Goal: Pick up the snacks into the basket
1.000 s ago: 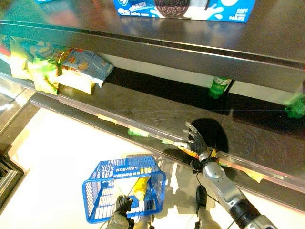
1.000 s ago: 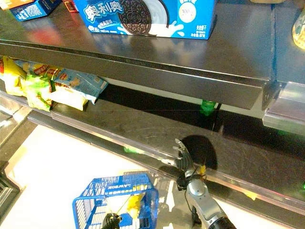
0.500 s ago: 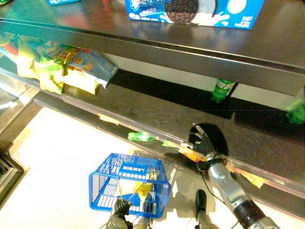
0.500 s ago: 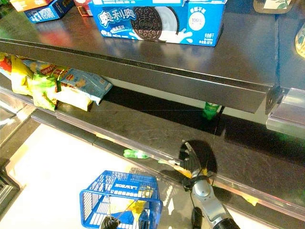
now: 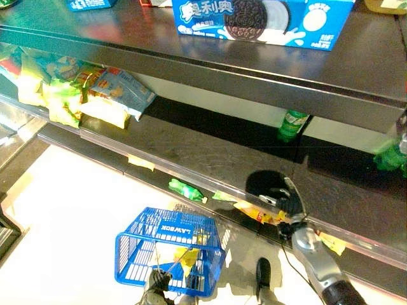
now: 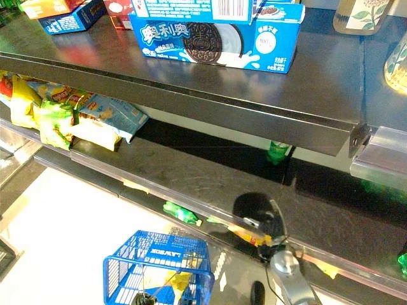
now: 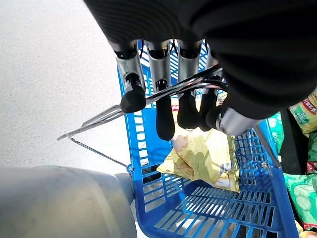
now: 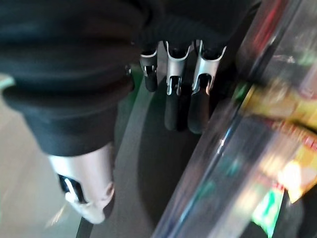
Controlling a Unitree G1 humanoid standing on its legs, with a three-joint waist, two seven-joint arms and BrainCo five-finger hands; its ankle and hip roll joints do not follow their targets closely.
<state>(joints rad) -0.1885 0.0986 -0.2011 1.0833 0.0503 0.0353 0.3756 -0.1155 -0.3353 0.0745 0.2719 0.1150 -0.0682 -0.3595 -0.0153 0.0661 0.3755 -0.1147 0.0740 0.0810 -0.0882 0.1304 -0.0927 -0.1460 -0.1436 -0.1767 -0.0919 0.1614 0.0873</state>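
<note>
Rightward along the shelf edge goes my right hand point(image 5: 289, 204), fingers straight and empty, while my left hand point(image 7: 173, 104) grips the basket point(image 5: 166, 251); snack bags point(image 5: 95, 92) look light, crinkly, best pinched mid-body.

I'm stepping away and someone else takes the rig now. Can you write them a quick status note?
Left hand: fingers curled round the metal handle of the blue basket, held low over the floor.
Right hand: fingers straight, holding nothing, at the front lip of the lower shelf.
Done: a yellow snack bag lies in the basket.
Left: the snack bags piled at the shelf's left end.
</note>
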